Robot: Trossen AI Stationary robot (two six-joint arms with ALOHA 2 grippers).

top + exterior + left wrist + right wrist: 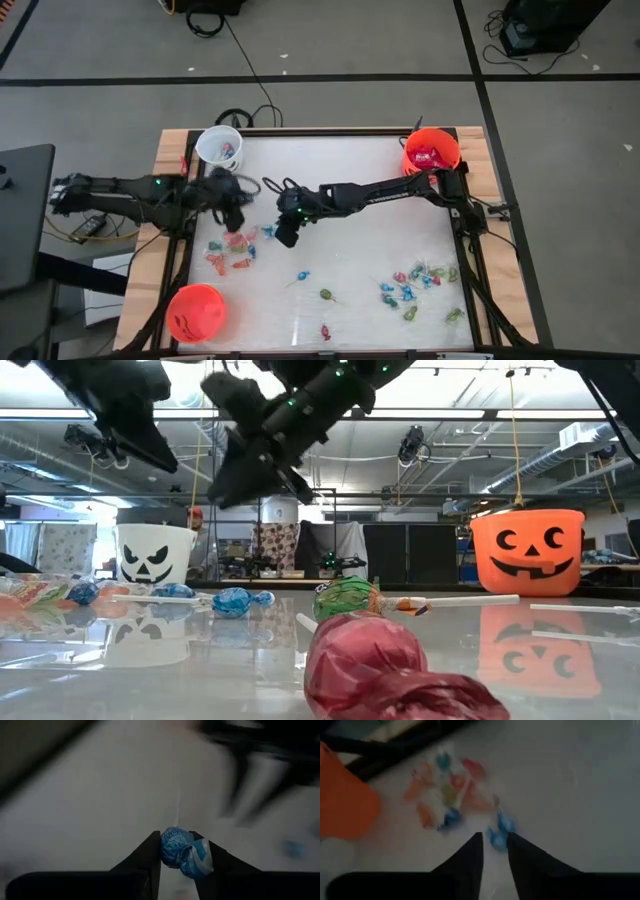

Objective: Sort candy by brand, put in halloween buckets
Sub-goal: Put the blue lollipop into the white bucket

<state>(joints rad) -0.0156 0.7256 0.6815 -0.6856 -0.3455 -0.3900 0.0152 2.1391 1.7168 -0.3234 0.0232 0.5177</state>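
Left gripper [181, 855] pinches a light, crinkly blue lollipop [181, 852] by its wrapped head; right gripper [495, 851] hangs slightly spread.

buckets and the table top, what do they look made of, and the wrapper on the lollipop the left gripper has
White bucket and orange bucket: likely moulded plastic, smooth and evenly coloured with printed black faces. Table top: a hard, glossy white surface, perhaps laminate or acrylic; it mirrors the buckets. Blue lollipop in the left gripper: thin crinkled wrapper, probably waxed paper or film, twisted at one end.
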